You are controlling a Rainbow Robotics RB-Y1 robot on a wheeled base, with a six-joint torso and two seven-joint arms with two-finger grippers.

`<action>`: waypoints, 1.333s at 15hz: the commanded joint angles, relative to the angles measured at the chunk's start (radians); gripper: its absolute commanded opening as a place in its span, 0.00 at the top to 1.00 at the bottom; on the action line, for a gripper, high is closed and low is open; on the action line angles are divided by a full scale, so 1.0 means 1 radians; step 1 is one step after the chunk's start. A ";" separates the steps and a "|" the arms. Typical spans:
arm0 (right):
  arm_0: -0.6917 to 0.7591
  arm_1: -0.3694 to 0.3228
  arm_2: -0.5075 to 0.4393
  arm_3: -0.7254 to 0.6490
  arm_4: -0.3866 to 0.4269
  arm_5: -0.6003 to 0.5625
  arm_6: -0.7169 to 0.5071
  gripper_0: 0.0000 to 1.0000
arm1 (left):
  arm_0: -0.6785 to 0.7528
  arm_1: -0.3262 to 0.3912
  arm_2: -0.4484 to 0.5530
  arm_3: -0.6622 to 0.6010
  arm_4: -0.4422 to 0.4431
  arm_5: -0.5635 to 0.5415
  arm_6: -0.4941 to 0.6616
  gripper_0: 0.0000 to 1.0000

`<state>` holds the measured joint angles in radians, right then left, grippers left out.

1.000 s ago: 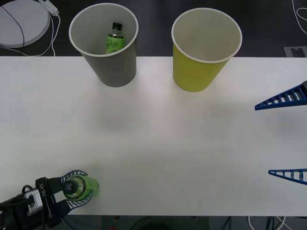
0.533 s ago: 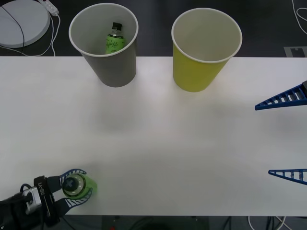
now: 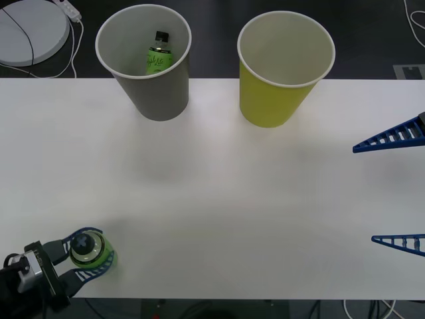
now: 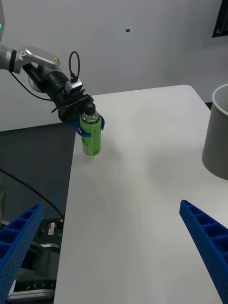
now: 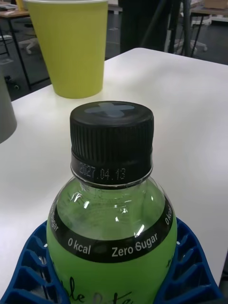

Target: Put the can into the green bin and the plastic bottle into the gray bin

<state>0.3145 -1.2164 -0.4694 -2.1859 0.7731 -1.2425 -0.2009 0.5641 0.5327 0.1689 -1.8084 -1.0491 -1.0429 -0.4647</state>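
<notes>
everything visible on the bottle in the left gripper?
The bottle is small, see-through green plastic with a black screw cap stamped 2027.04.13 and a black band reading "0 kcal Zero Sugar". It is held upright just above the table's near left corner, the left gripper's blue ribbed fingers closed around its body.

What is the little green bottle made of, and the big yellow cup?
The plastic bottle looks like clear green plastic: light glints through it, and its black cap is ribbed matte plastic. The green bin looks like matte paper or thin plastic; hard to tell.
</notes>
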 commanded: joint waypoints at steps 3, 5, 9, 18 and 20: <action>0.000 0.000 0.000 0.000 0.000 0.000 0.000 0.00 | 0.031 0.015 0.043 -0.072 0.014 0.046 0.069 1.00; 0.000 0.000 0.000 0.000 0.000 0.000 0.000 0.00 | 0.048 0.019 0.064 -0.112 0.012 0.066 0.093 1.00; 0.000 0.000 0.000 0.000 0.000 0.000 0.000 0.00 | 0.086 0.021 0.073 -0.197 0.009 0.169 0.150 1.00; 0.000 0.000 0.000 0.000 0.000 0.000 0.000 0.00 | 0.169 0.021 0.103 -0.454 -0.177 0.428 0.505 1.00; 0.000 0.000 0.000 0.000 0.000 0.000 0.000 0.00 | 0.174 0.021 0.127 -0.490 -0.239 0.432 0.607 1.00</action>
<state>0.3145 -1.2164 -0.4694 -2.1859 0.7731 -1.2425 -0.2009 0.7365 0.5540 0.2873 -2.2858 -1.2652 -0.6111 0.1070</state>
